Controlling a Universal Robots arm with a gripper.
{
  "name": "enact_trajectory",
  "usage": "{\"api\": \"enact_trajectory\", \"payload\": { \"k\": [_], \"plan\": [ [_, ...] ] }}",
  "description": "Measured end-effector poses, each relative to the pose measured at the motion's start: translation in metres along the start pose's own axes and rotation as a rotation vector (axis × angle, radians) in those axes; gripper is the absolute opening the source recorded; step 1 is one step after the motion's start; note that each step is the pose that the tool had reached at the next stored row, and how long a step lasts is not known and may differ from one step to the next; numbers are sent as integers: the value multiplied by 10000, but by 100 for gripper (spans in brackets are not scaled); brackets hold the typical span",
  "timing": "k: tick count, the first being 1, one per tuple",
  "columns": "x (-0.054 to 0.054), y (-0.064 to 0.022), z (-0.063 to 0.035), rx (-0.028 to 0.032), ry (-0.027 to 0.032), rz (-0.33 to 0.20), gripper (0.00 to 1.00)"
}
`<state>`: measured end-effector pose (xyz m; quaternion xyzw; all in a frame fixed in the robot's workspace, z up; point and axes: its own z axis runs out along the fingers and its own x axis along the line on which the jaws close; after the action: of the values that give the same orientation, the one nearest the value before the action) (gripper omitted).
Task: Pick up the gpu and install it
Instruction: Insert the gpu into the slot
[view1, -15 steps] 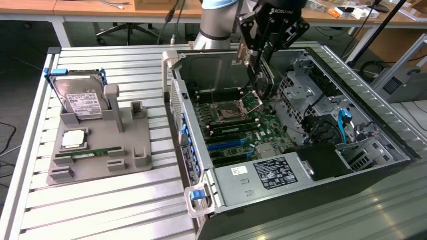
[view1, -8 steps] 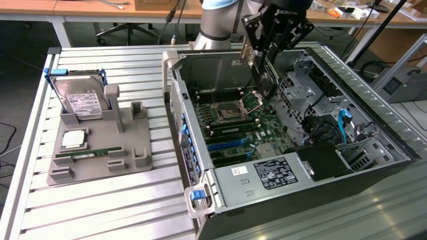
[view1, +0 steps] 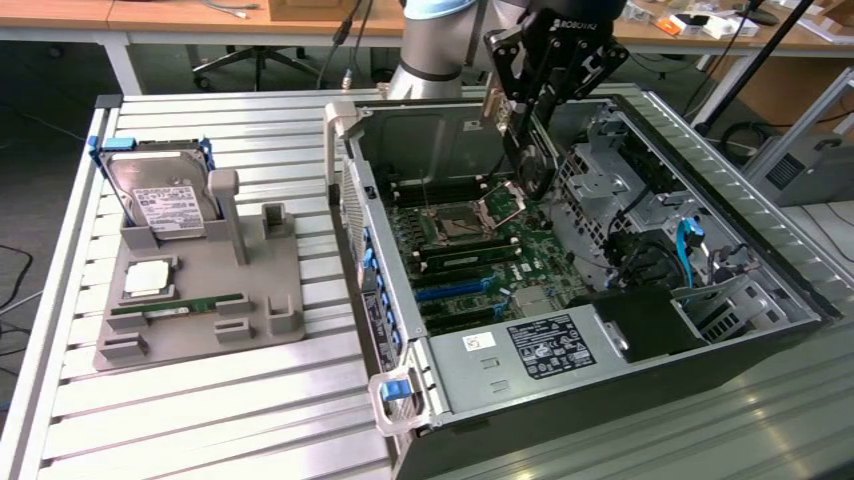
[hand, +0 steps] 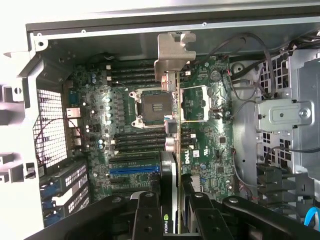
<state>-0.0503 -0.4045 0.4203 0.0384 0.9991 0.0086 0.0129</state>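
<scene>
Count: 1 arm (view1: 441, 40), 1 hand (hand: 172, 205), 1 graphics card (hand: 178, 115), 1 open computer case (view1: 787, 260). 1 counter (view1: 200, 420), 1 grey holder (view1: 254, 290), 1 hard drive (view1: 158, 195), 1 memory stick (view1: 176, 305), 1 processor chip (view1: 147, 278). Inside the case: 1 motherboard (hand: 215, 155), 1 blue slot (hand: 134, 170).

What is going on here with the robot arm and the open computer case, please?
The robot arm's pincer is shut on the gpu, holding it edge-down over the motherboard inside the open computer case. The card hangs above the board, not yet seated. The hard drive stands on the grey stand at the exterior view's left.
</scene>
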Motion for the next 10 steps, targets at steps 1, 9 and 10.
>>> {"api": "enact_trajectory", "payload": {
  "k": [1, 9, 10],
  "plan": [
    [0, 0, 0, 0, 0, 0, 27],
    [1, -1, 39, 32, -2, -2, 27],
    [1, -1, 53, 47, -3, -2, 27]
  ]
}}
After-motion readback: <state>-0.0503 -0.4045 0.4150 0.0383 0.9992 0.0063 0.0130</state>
